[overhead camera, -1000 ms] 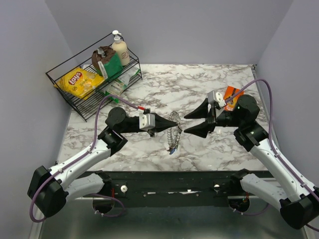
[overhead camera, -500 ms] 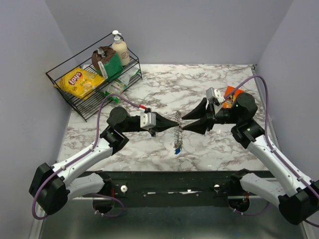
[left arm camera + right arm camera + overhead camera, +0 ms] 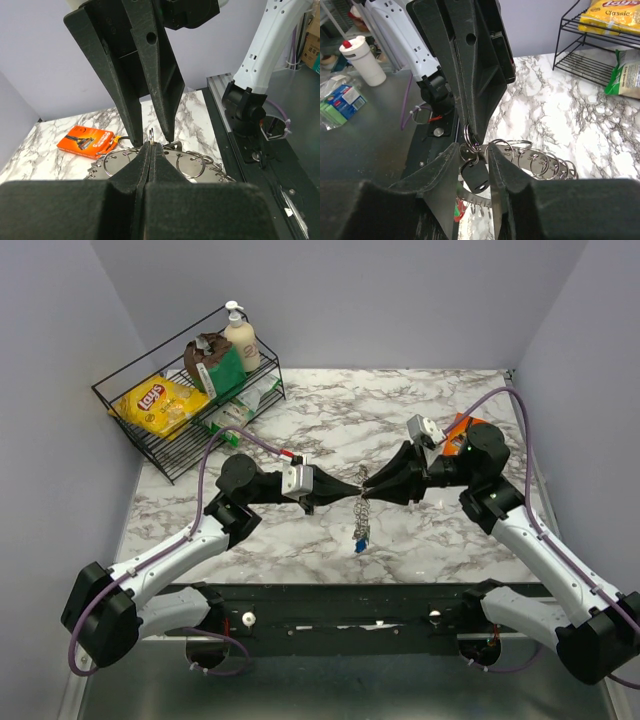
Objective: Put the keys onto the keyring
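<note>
Far left, at the back of the desk (image 3: 300, 420): black wire rack (image 3: 178, 458) holding a yellow Lay's bag (image 3: 158, 403) and a pump bottle (image 3: 241, 340).

Left arm reaches toward mid-desk. Left pincer (image 3: 355, 492): jaws fully closed, tips pinching a thin wire loop of the keyring (image 3: 362, 512). In the left wrist view that loop stands just above the closed tips, with the toothed grey rim and several small split rings spread behind it.

The keyring is at the centre, between the two pincer tips, and hangs edge-on below them in the overhead view. Blue key (image 3: 359, 546) dangles at its lowest point, above the marble.

Right pincer (image 3: 370, 484): tip to tip with the left one, jaws part open. In the right wrist view the fingers (image 3: 496, 167) flank the black key (image 3: 475, 178), which hangs from a small ring on the keyring. The gaps are very narrow; I cannot tell whether the pads touch it.

Right of centre: orange retail pack (image 3: 90, 141) flat on the desk, behind the right arm.
</note>
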Motion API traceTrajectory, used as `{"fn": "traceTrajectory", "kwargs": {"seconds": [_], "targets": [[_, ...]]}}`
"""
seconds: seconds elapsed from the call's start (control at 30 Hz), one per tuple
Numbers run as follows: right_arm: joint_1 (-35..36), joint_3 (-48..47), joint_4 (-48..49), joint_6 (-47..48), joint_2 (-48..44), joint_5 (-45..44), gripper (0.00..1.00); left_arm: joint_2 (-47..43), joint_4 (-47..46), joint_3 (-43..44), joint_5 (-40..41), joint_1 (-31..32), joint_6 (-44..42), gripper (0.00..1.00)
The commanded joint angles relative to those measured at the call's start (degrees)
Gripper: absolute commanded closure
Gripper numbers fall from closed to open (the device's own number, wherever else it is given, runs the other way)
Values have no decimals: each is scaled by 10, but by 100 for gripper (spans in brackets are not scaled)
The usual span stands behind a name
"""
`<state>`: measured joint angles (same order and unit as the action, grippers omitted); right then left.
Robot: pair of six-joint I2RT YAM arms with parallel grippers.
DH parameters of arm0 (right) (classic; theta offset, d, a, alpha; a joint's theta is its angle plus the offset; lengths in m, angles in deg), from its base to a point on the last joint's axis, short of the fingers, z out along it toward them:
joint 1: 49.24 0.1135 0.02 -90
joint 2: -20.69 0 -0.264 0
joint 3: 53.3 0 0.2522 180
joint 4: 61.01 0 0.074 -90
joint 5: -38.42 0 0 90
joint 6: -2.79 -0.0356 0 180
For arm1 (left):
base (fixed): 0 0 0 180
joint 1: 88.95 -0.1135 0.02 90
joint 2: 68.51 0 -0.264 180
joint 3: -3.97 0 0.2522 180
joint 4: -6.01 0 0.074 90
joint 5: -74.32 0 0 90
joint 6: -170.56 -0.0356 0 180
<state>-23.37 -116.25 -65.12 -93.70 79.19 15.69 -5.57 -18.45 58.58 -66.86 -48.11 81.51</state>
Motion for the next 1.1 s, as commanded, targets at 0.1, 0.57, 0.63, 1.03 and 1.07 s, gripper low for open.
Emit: {"fn": "traceTrajectory", "kwargs": {"seconds": [0.1, 0.57, 0.63, 1.03, 1.07], "targets": [[3, -5, 3, -1, 6, 21, 90, -1, -41, 18, -13, 1, 12, 100], [3, -12, -30, 19, 8, 7, 100, -25, 146, 71, 23, 0, -54, 77], [3, -11, -32, 22, 7, 5, 100, -24, 232, 104, 25, 0, -89, 68], [3, -14, -68, 41, 12, -24, 100, 41, 651, 335, 83, 0, -205, 42], [3, -15, -71, 40, 15, -26, 100, 52, 675, 351, 86, 0, -209, 43]]}}
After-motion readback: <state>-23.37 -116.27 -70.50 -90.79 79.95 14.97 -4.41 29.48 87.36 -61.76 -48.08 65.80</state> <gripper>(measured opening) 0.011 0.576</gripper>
